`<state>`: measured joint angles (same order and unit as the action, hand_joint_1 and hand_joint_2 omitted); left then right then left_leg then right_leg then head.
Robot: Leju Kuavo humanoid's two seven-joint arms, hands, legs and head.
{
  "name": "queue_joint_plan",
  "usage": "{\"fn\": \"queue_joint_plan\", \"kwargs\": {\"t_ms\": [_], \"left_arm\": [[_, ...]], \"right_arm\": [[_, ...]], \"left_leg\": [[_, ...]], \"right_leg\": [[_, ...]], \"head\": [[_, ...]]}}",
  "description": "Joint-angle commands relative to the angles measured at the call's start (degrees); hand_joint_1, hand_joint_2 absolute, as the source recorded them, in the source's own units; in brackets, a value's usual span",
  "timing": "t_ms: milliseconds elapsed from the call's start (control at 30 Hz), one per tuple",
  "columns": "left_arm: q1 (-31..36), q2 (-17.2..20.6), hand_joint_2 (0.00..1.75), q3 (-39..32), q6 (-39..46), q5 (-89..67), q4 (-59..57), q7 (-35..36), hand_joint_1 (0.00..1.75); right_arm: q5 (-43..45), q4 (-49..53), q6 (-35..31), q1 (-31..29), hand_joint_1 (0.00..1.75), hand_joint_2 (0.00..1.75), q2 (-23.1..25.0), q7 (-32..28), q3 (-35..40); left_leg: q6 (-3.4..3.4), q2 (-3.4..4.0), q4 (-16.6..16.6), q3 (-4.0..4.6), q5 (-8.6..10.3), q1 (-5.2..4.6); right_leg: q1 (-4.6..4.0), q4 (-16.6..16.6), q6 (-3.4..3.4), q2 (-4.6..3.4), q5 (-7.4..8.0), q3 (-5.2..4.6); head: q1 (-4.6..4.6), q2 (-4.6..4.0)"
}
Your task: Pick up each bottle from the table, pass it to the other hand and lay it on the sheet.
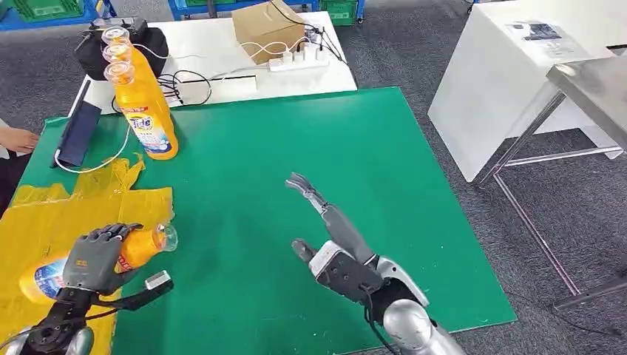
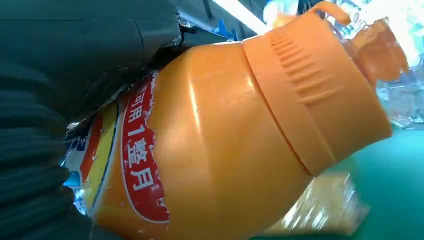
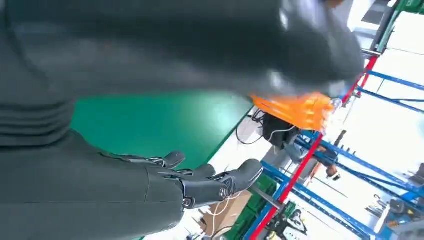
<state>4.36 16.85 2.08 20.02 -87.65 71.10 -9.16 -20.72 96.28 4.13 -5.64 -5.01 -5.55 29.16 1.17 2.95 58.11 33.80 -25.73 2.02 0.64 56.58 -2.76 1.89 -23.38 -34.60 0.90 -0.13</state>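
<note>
An orange detergent bottle [image 1: 137, 250] lies on its side over the yellow sheet [image 1: 44, 214] at the table's front left, its clear cap toward the table's middle. My left hand [image 1: 92, 259] grips it around the body; the left wrist view shows its orange shoulder and red label [image 2: 220, 145] up close. Three more orange bottles [image 1: 148, 111] stand upright in a row at the back left of the green table [image 1: 296, 163]. My right hand [image 1: 329, 237] hovers over the middle of the table, fingers [image 3: 220, 182] spread, holding nothing.
A dark tablet [image 1: 78, 133] with a white cable leans at the back left. A person's hand [image 1: 18, 139] rests at the left edge. Behind the green table stands a white table with a cardboard box [image 1: 266, 26], power strip [image 1: 299, 59] and black bag.
</note>
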Motion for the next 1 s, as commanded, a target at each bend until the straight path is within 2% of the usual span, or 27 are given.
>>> {"fn": "queue_joint_plan", "kwargs": {"t_ms": [33,67,100,133,233,300,433,500,567,600,633,700,733,900,1000], "left_arm": [[7.73,2.64,1.75,2.51,-3.11,-1.90,-21.80,1.68,1.75],[8.47,2.56,1.75,2.72,-2.82,-1.93,-23.79,1.53,1.75],[8.72,2.32,1.75,2.53,-1.33,-1.94,-24.60,2.00,0.09],[9.06,2.12,1.75,3.40,0.34,-2.35,-25.39,4.28,0.00],[10.04,1.84,1.75,4.87,-0.76,-2.35,-26.10,6.57,0.00],[9.68,1.53,1.75,2.71,-0.82,-0.61,-23.93,4.40,0.00],[7.35,0.26,1.75,-0.97,-1.18,5.78,-14.64,-1.00,0.00],[4.96,-2.07,1.75,-4.14,-0.76,13.03,-7.10,-5.40,0.00],[2.21,-4.77,1.75,-7.63,-3.72,24.37,2.61,-11.38,0.00],[1.48,-4.83,1.75,-7.90,-4.82,24.71,4.89,-11.21,0.00],[0.74,-6.43,1.75,-10.25,-6.74,33.07,9.04,-15.46,0.00],[0.40,-6.27,1.75,-10.87,-8.04,33.56,10.90,-15.42,0.00],[0.72,-8.26,0.00,-13.09,-9.94,37.44,12.26,-15.95,0.00],[1.04,-8.52,0.00,-12.95,-10.24,37.36,12.41,-15.87,0.00],[1.11,-9.97,0.00,-14.53,-14.89,45.31,14.13,-18.55,0.00]], "right_arm": [[0.51,-2.78,0.80,-2.74,0.00,0.00,-0.85,-0.04,1.81],[0.57,-3.26,0.84,-3.02,0.00,0.00,-0.73,-0.11,2.07],[0.57,-3.50,0.85,-3.12,0.00,0.00,-0.71,-0.10,2.18],[0.44,-3.44,0.73,-2.92,0.00,0.00,-0.69,0.08,2.21],[0.12,-2.99,0.47,-2.43,0.00,0.00,-0.83,0.44,2.07],[0.06,-2.51,0.56,-1.77,0.00,0.00,-1.21,0.40,1.53],[-2.13,-1.60,-0.14,-0.74,0.00,0.00,-1.82,-1.66,1.11],[-4.46,-0.69,-1.20,0.35,0.00,0.00,-1.99,-2.80,0.81],[-5.15,0.30,-1.65,1.80,0.00,0.00,-1.94,-3.61,-0.07],[-5.21,0.41,-1.66,1.98,0.00,0.00,-1.98,-3.69,-0.17],[-5.65,0.39,-1.72,2.01,0.00,0.00,-2.03,-4.08,-0.29],[-5.65,0.23,-1.69,1.86,0.00,0.00,-2.02,-4.18,-0.43],[-5.85,0.40,-1.79,2.25,0.00,0.00,-1.55,-4.32,-0.95],[-5.94,0.54,-1.79,2.40,0.00,0.00,-1.48,-4.36,-0.86],[-6.47,0.63,-2.03,2.49,0.00,0.00,-0.98,-4.73,-1.27]], "left_leg": [[-0.16,-0.24,-0.13,-0.24,-0.01,-0.09],[-0.11,-0.18,-0.12,-0.17,0.01,-0.09],[-0.15,-0.22,-0.17,-0.26,0.01,-0.09],[-0.12,-0.19,-0.13,-0.19,0.01,-0.09],[-0.09,-0.24,-0.10,-0.16,0.02,-0.09],[-0.13,-0.29,-0.10,-0.19,0.02,-0.09],[-0.19,-0.37,-0.12,-0.27,0.04,-0.10],[-0.18,-0.36,-0.08,-0.23,0.03,-0.08],[-0.15,-0.40,-0.03,-0.14,0.04,-0.06],[-0.20,-0.47,-0.05,-0.19,0.02,-0.09],[-0.17,-0.45,-0.02,-0.14,0.02,-0.06],[-0.19,-0.46,0.03,-0.12,-0.02,-0.07],[-0.23,-0.50,0.04,-0.15,-0.06,-0.07],[-0.11,-0.33,-0.03,-0.09,0.00,-0.08],[-0.16,-0.35,-0.07,-0.15,-0.01,-0.11]], "right_leg": [[0.09,-0.05,0.07,-0.07,-0.04,0.22],[0.09,-0.04,0.06,-0.05,-0.02,0.17],[0.10,-0.08,0.10,-0.13,-0.02,0.24],[0.10,-0.05,0.08,-0.08,-0.02,0.19],[0.10,-0.04,0.06,-0.01,-0.01,0.18],[0.10,-0.04,0.07,-0.02,-0.01,0.19],[0.11,-0.05,0.10,-0.11,0.01,0.29],[0.10,-0.03,0.09,-0.08,0.00,0.24],[0.07,-0.03,0.05,0.05,-0.02,0.20],[0.10,-0.03,0.05,0.05,-0.06,0.25],[0.07,-0.04,0.04,0.08,-0.06,0.21],[0.08,0.00,0.03,0.08,-0.09,0.18],[0.08,0.01,0.05,0.04,-0.12,0.23],[0.08,0.01,0.08,-0.01,-0.05,0.11],[0.11,0.00,0.11,-0.09,-0.05,0.12]], "head": [[0.00,0.00],[0.00,0.00],[0.00,0.00],[0.00,0.00],[0.00,0.00],[0.00,0.00],[0.00,0.00],[0.00,0.00],[0.00,0.00],[0.00,0.00],[-0.02,0.00],[0.00,0.00],[0.00,0.00],[0.00,0.00],[0.00,0.00]]}}
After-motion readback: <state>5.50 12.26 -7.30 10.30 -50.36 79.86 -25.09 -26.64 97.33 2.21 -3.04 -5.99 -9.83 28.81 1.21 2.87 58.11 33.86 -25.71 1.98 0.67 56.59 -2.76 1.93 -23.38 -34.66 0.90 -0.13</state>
